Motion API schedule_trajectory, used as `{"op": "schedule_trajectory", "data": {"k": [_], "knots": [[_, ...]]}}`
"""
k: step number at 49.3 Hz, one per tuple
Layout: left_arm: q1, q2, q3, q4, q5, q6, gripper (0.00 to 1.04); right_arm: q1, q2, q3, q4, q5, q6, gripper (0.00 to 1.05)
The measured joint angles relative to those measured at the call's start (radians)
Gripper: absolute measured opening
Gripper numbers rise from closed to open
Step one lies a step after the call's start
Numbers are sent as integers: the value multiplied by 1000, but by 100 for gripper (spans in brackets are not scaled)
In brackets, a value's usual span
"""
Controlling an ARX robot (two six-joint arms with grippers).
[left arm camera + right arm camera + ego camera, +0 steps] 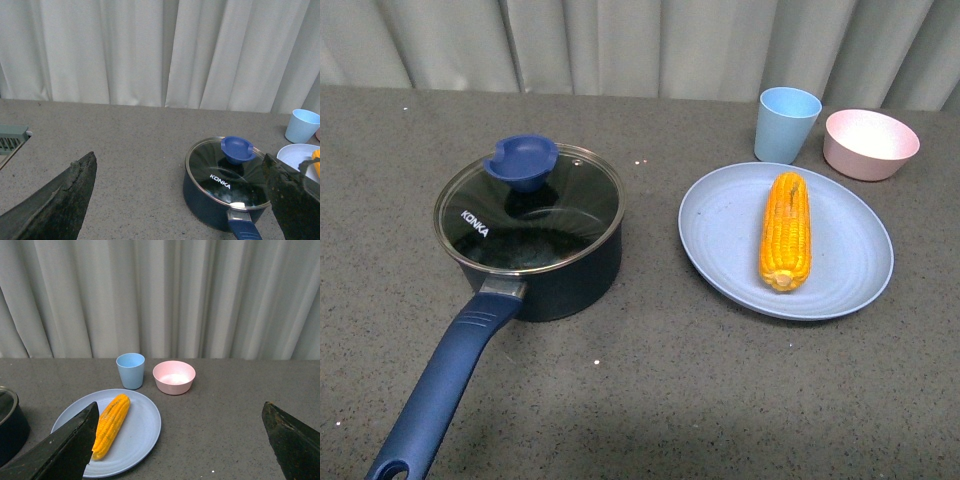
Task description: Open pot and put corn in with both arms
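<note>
The dark navy pot (535,265) stands left of centre on the grey table, its glass KONKA lid (528,208) closed with the blue knob (521,160) on top and the long blue handle (445,385) pointing toward me. The yellow-orange corn (786,230) lies lengthwise on a light blue plate (720,215) to the right. Neither arm shows in the front view. My left gripper (180,172) hangs open well above the table, with the pot (210,197) and its lid (225,175) beyond it. My right gripper (180,412) is open too, above the table beside the corn (111,425).
A light blue cup (787,123) and a pink bowl (871,144) stand behind the plate near the pale curtain. In the left wrist view a green slotted object (12,137) sits at the table's edge. Bare grey table lies in front of the plate.
</note>
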Motion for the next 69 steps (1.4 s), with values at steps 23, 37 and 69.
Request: {"op": "schedule_trajectory", "data": {"k": [23, 37, 69], "knots": [[0, 0, 0, 0, 0, 0, 98, 0, 0, 0, 0, 0, 0, 96], [0, 0, 0, 0, 0, 0, 98, 0, 0, 0, 0, 0, 0, 96], [-378, 1402, 257, 968, -132, -184, 98, 0, 0, 0, 0, 0, 0, 96]]}}
